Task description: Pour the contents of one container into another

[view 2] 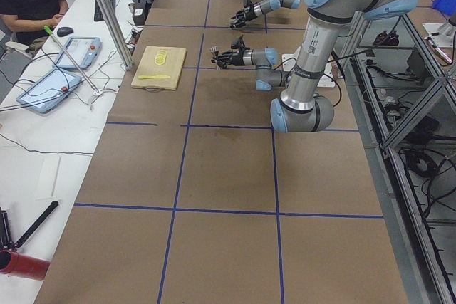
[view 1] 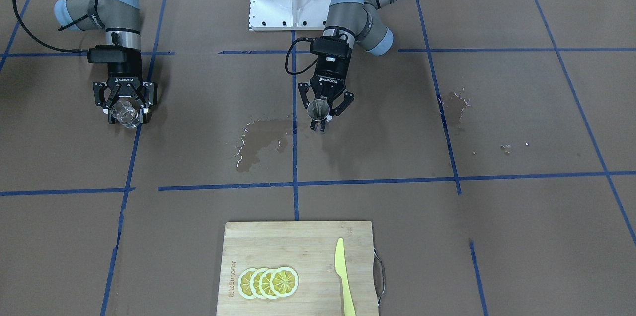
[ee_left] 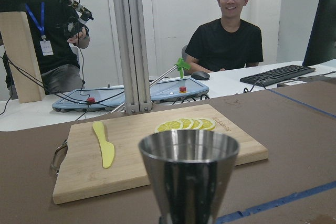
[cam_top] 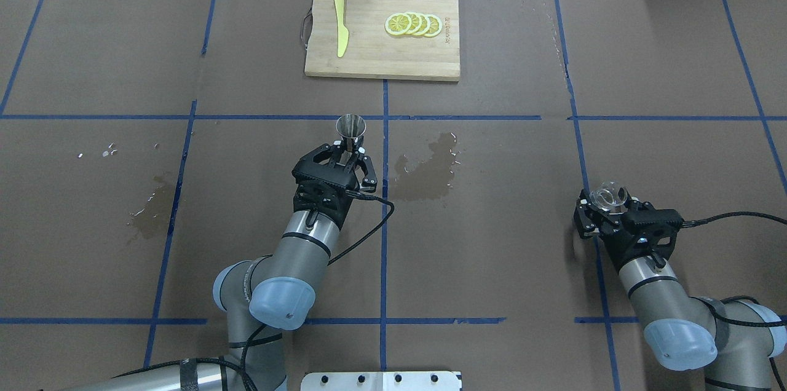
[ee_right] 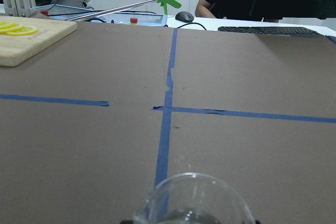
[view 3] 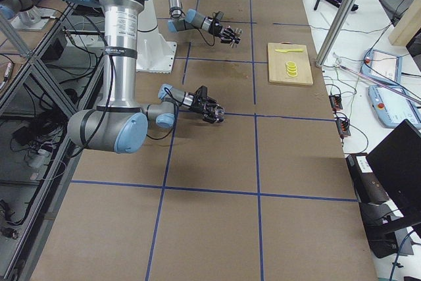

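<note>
My left gripper (cam_top: 349, 146) is shut on the lower cone of the grey steel jigger (cam_top: 351, 126), which stands upright near the table's centre line. The jigger (ee_left: 189, 174) fills the lower middle of the left wrist view, mouth up. At the table's right side in the overhead view, my right gripper (cam_top: 607, 204) is closing on the clear glass cup (cam_top: 609, 195). The cup's flared rim (ee_right: 191, 200) shows at the bottom of the right wrist view. In the front-facing view the cup (view 1: 123, 111) is at the left and the jigger (view 1: 317, 108) in the middle, far apart.
A bamboo cutting board (cam_top: 369, 59) with lemon slices (cam_top: 413, 24) and a yellow knife (cam_top: 340, 32) lies at the far middle edge. A wet patch (cam_top: 430, 166) darkens the paper between the grippers, and another wet patch (cam_top: 147, 219) lies left. People sit beyond the far edge.
</note>
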You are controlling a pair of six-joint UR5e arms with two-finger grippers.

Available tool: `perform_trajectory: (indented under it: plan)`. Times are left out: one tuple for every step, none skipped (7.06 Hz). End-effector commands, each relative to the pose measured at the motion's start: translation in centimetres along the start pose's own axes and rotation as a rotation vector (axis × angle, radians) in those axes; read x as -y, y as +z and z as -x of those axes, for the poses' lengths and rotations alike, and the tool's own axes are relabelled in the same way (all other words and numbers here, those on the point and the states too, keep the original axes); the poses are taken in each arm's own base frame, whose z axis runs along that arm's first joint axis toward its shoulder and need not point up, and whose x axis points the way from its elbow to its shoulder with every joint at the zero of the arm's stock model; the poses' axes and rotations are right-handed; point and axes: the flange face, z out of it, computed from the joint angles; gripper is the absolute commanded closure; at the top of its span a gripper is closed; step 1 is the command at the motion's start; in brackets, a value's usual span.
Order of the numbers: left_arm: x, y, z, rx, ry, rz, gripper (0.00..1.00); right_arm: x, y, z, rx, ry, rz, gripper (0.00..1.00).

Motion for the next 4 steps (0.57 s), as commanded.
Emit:
perform_trajectory:
  plan:
    - [0.02, -0.01, 0.00, 0.000, 0.000, 0.000, 1.00, 0.25, -0.06, 0.14, 0.002, 0.005, -0.001, 0.70]
    - [0.02, -0.01, 0.00, 0.000, 0.000, 0.000, 1.00, 0.32, -0.16, 0.30, 0.008, 0.010, 0.008, 0.77]
    - [-0.05, 0.01, 0.02, 0.000, 0.001, 0.000, 1.00, 0.69, -0.42, 0.35, 0.035, 0.038, 0.004, 0.84]
    - [-0.12, 0.03, 0.04, 0.001, 0.002, 0.001, 1.00, 1.15, -0.48, 0.55, 0.051, 0.031, 0.001, 0.90]
